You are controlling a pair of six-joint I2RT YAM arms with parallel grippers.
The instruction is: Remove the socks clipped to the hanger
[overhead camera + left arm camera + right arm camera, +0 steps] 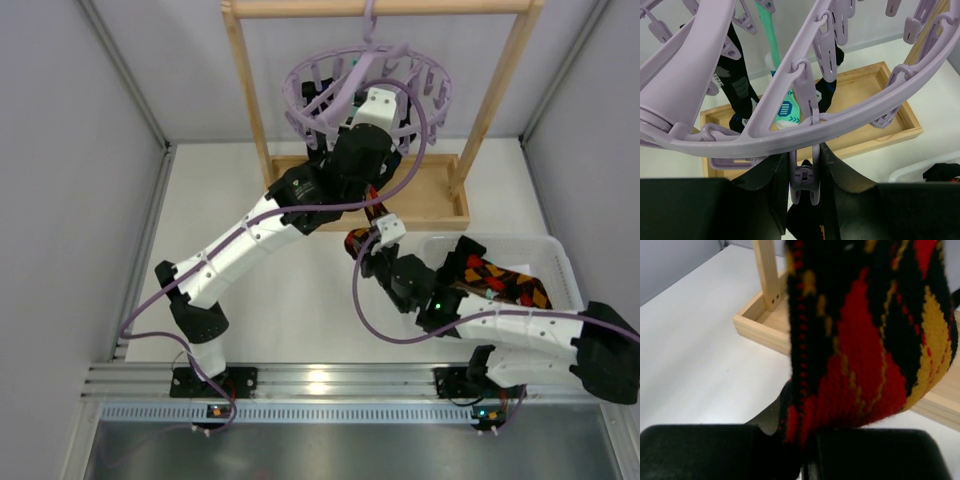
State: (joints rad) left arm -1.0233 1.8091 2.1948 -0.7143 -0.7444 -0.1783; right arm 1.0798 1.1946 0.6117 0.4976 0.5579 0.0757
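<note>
The lavender hanger (pixel 365 82) hangs by its hook from the wooden rack. My left gripper (pixel 805 192) reaches up under its ring and is shut on a clip peg (pixel 807 176), one finger against each side. Further back, a black sock (pixel 737 85), a teal-white sock (pixel 785 107) and another black sock (pixel 827 82) stay clipped. My right gripper (pixel 807 440) is shut on a red-orange-black argyle sock (pixel 865 340), over the table near the rack's base (pixel 362 246).
The wooden frame rack (pixel 248 90) stands on a shallow wooden tray base (pixel 440 208) at the back. A white bin (pixel 560 262) at the right holds another argyle sock (pixel 502 282). Grey walls close in both sides.
</note>
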